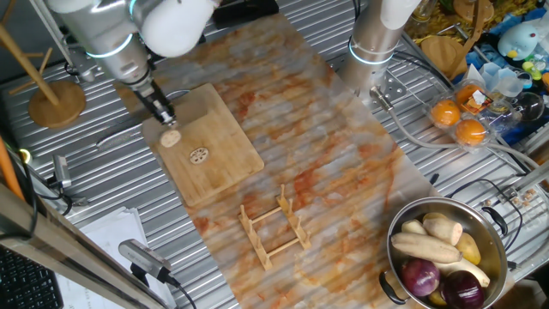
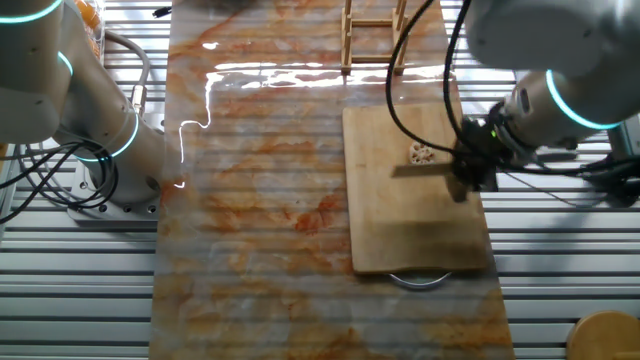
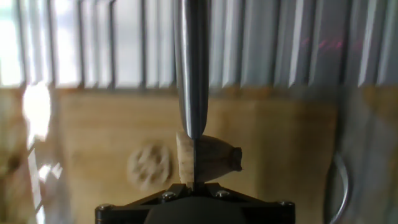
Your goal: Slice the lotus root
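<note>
The lotus root [image 1: 171, 137] is a stubby tan chunk near the left edge of the bamboo cutting board [image 1: 225, 129]. One round slice [image 1: 199, 155] with dark holes lies on the board beside it. My gripper [image 1: 161, 112] is shut on a knife and stands right over the chunk. In the hand view the knife blade [image 3: 191, 68] runs straight down the middle and its edge sits in the chunk [image 3: 214, 157], with the slice [image 3: 149, 167] to its left. In the other fixed view the gripper [image 2: 470, 165] hides the chunk; the slice [image 2: 419, 153] shows above the blade [image 2: 420, 171].
A wooden rack [image 1: 274, 227] stands in front of the board on the patterned mat. A steel pot [image 1: 493, 232] with long pale roots and purple onions is at the front right. A second arm's base [image 1: 377, 43] and boxed oranges [image 1: 459, 120] are at the back right. A wooden stand [image 1: 56, 94] is at the left.
</note>
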`<move>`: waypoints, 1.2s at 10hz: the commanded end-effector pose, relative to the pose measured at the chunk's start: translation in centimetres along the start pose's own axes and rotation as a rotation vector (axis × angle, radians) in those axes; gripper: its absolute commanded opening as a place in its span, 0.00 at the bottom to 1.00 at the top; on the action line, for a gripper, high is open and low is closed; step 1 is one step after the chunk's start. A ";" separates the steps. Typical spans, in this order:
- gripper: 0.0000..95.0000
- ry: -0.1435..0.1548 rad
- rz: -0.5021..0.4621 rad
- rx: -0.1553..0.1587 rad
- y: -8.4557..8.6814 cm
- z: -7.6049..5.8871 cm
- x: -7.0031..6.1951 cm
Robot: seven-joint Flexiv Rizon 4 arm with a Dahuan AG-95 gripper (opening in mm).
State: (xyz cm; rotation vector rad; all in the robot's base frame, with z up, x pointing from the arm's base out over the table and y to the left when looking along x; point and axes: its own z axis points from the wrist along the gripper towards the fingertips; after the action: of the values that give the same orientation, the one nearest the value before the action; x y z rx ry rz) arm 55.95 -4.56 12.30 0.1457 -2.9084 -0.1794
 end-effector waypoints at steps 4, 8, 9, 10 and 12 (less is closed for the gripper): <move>0.00 -0.004 -0.033 0.052 0.4 0.0 1.2; 0.00 -0.016 -0.132 0.115 -0.1 1.4 1.4; 0.00 -0.023 -0.140 0.125 -0.2 1.6 1.5; 0.00 -0.037 -0.150 0.130 -0.6 2.3 1.4; 0.00 -0.011 -0.208 0.170 -1.0 2.8 0.8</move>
State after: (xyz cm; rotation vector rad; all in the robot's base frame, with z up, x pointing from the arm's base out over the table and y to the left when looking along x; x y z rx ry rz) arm 54.46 -5.28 9.74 0.4455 -2.9370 0.0164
